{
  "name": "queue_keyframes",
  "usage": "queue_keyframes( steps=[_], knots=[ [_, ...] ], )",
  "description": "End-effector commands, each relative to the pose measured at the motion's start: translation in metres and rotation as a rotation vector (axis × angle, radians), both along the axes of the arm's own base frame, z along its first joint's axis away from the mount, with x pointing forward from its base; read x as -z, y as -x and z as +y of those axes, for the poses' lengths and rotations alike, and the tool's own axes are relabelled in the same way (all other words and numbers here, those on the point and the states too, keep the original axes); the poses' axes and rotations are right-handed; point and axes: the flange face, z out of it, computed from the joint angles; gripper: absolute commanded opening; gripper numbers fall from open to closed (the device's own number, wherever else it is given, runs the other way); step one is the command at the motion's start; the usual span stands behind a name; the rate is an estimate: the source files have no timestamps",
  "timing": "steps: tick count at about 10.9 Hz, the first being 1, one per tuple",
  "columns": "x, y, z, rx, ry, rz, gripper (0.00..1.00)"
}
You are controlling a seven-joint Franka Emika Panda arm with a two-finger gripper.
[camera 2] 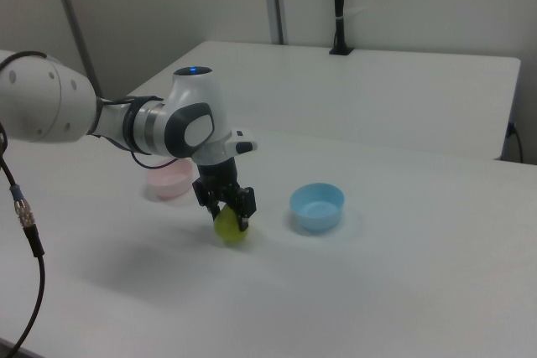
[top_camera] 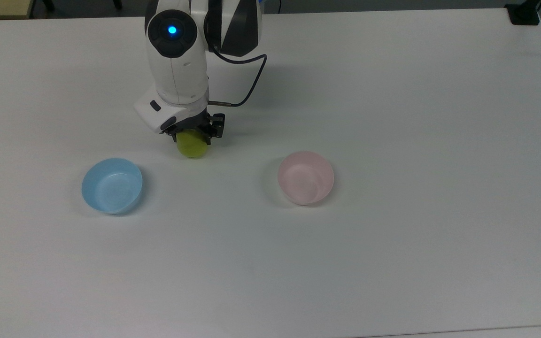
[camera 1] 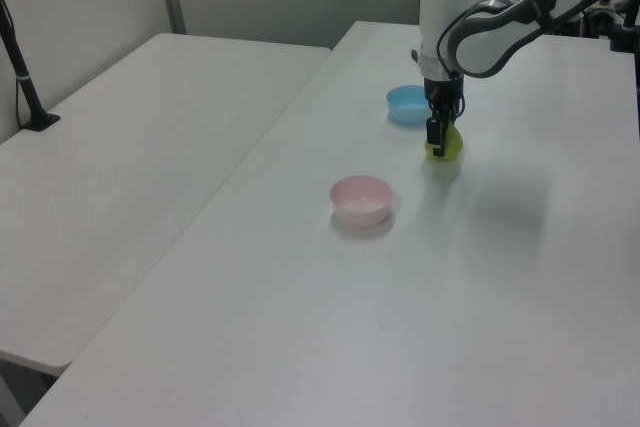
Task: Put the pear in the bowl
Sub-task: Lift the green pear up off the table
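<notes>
Pinching the pear (top_camera: 192,146) with the pincer (top_camera: 194,136), low on the counter (top_camera: 392,258), between the blue bowl (top_camera: 112,186) and the bowl (top_camera: 305,177); squeezing evenly on the rounded flanks; lifting straight up before swinging toward the top view's right.

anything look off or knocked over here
Nothing stands out. The pink bowl and blue bowl sit upright and empty on the table, and the gripper is down over the pear, which rests on the table.
</notes>
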Motion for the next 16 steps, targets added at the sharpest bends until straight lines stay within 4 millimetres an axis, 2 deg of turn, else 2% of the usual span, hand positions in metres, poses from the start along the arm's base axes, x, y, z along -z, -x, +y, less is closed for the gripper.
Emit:
queue_keyframes(
  steps=[1, 3, 6, 9, 10, 13, 14, 16],
  knots=[
    [-0.007, 0.001, -0.001, 0.012, 0.015, -0.022, 0.3],
    [-0.032, 0.003, -0.003, 0.02, 0.017, -0.029, 0.3],
    [-0.086, -0.01, -0.01, 0.043, 0.023, -0.034, 0.3],
    [-0.135, -0.03, 0.004, 0.079, 0.013, -0.111, 0.3],
    [-0.148, -0.036, 0.019, 0.089, 0.007, -0.143, 0.3],
    [-0.152, -0.04, 0.085, 0.075, -0.008, -0.17, 0.31],
    [-0.148, -0.039, 0.111, 0.04, -0.013, -0.169, 0.31],
    [-0.124, -0.043, 0.152, 0.002, -0.021, -0.176, 0.32]
  ],
)
